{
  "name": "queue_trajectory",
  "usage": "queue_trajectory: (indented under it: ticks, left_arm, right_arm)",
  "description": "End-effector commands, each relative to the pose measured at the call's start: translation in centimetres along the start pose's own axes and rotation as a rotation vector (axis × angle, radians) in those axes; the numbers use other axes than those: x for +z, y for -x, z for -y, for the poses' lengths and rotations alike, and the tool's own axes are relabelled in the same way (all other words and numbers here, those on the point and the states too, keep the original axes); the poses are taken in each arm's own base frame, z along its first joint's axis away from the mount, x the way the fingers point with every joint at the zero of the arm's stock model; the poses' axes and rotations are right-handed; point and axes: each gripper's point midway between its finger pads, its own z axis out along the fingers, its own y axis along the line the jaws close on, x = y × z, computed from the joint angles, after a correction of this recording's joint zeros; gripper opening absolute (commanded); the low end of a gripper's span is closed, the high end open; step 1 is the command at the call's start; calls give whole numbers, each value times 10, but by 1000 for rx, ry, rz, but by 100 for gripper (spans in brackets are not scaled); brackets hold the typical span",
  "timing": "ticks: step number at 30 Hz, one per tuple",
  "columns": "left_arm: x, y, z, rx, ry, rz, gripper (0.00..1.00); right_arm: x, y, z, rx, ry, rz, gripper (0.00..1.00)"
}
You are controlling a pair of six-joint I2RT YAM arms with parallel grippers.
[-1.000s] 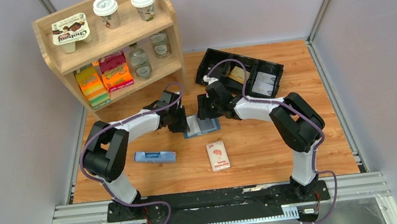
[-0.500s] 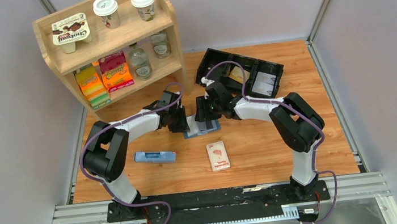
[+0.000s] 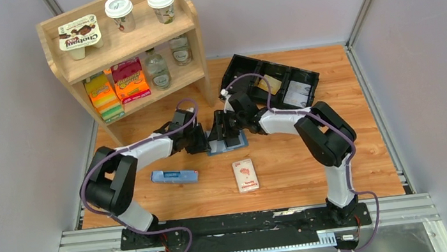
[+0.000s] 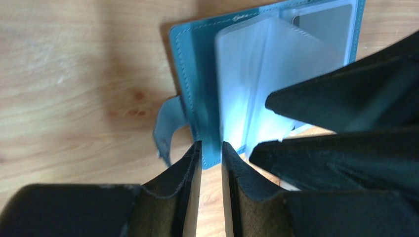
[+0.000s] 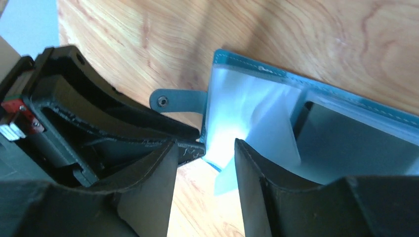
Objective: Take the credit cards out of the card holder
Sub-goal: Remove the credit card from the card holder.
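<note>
The light blue card holder [image 3: 231, 143] lies open on the table between both grippers. My left gripper [image 3: 204, 142] is slightly open at the near edge of its cover [image 4: 210, 148], next to the snap tab [image 4: 165, 128]. My right gripper [image 3: 220, 131] is partly open, its fingertips astride a clear sleeve leaf [image 5: 257, 123] at the holder's corner [image 5: 220, 74]. A dark grey card [image 5: 346, 143] sits in a slot under the sleeves; it also shows in the left wrist view [image 4: 321, 24]. A tan-gold card [image 3: 267, 84] lies in the black tray [image 3: 239, 66].
A pale blue narrow box [image 3: 174, 176] and a white pack with a red picture [image 3: 245, 174] lie nearer the arm bases. A wooden shelf [image 3: 194, 39] with cups, bottles and boxes stands at the back left. The tray also holds a pale flat item [image 3: 297, 94].
My right gripper has moved left over the holder. My left arm has shifted slightly leftward, with its gripper staying at the holder's left edge.
</note>
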Motion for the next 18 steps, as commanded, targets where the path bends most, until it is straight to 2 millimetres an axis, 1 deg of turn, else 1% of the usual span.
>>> queue_trajectory:
  ticks: [1,4,7,10,11,12,14,15,16,17,18]
  left_arm:
    - [-24,23,12,-53,-67,141,30]
    - [-38,29,14,-58,-77,195,31]
    - [-45,30,13,-58,-81,217,31]
    - [-52,35,22,-34,-119,235,32]
    - [-55,37,26,-28,-138,239,32]
    - [-57,39,31,-17,-163,250,32]
    - [-61,41,37,-5,-190,260,33]
    - [-61,42,39,-2,-199,262,33]
    - [-62,44,43,3,-209,265,33]
    - [-58,42,41,2,-201,250,33]
    - [-58,47,42,4,-201,255,33]
  right_arm:
    - [6,21,-38,-15,128,29,50]
    - [8,26,-46,-31,140,36,50]
    - [4,36,-53,-63,133,60,50]
    - [-2,47,-56,-105,111,89,51]
    - [-6,54,-62,-122,112,102,52]
    - [-9,60,-67,-139,114,117,52]
    - [-20,70,-71,-169,81,146,54]
    - [-27,78,-69,-183,47,176,54]
    - [-32,83,-62,-191,-5,198,56]
    - [-38,89,-53,-193,-72,223,56]
    - [-43,92,-42,-197,-133,237,57]
